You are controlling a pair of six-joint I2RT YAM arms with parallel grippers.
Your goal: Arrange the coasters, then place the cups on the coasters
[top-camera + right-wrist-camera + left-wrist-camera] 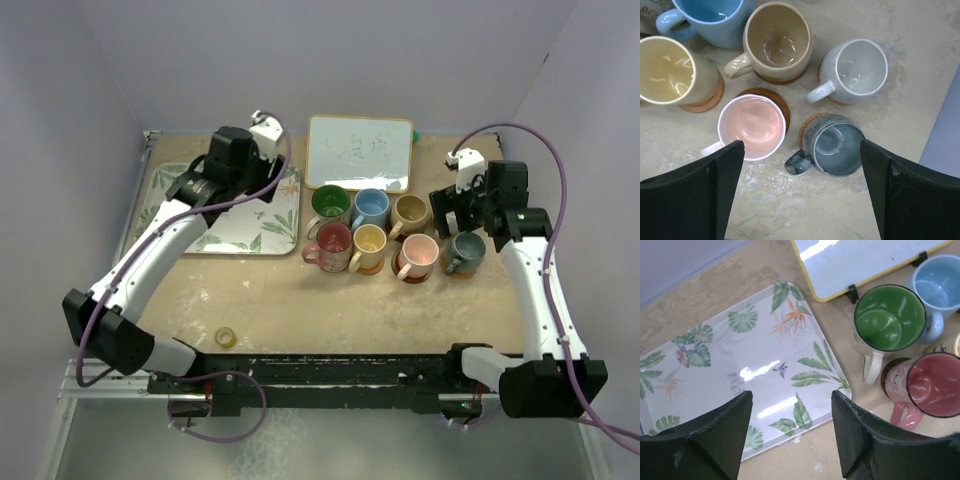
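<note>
Left gripper (791, 399) hangs with jaws apart and empty above one leaf-patterned tray (715, 365). The right gripper (801, 146) is spread wide, holding nothing, over the cups (777, 37). Eight cups counted, clustered mid-table beside the tray: green-lined (890, 317), red (935, 385), light blue (710, 10), tan, white (860, 67), yellow (665, 70), pink (752, 125), grey (832, 145). Six coasters (777, 97) show, one under each cup except green-lined and light blue, where none can be made out. One whiteboard (360, 150) stands behind; one tape roll (226, 337) lies well apart.

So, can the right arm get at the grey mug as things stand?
Probably yes: the right gripper hangs open above the grey mug, though the pink mug stands close beside it.
</note>
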